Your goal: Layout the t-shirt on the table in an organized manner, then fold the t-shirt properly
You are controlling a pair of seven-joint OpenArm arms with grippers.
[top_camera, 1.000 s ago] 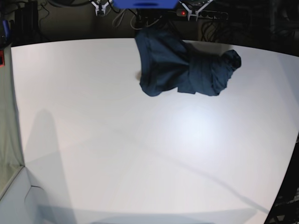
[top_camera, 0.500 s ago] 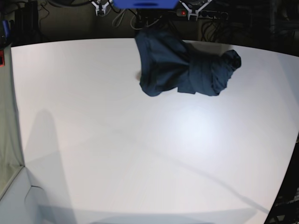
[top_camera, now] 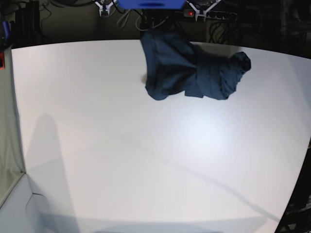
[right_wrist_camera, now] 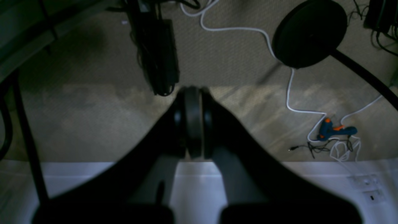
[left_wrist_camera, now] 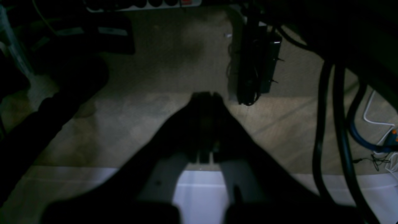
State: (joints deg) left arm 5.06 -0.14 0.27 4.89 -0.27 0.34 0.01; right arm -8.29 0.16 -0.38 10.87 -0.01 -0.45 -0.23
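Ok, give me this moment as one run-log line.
t-shirt: crumpled at table far edge, not laid out | left gripper: shut, empty, off table | right gripper: shut, empty, off table

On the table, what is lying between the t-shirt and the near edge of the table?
Nothing: in the base view the table is bare white from the crumpled t-shirt to its near edge, with only soft shadows.

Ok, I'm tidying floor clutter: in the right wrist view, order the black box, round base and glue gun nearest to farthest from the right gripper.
1. black box, just upper left of the right gripper.
2. black round base, upper right.
3. blue-orange glue gun, far right on the floor.
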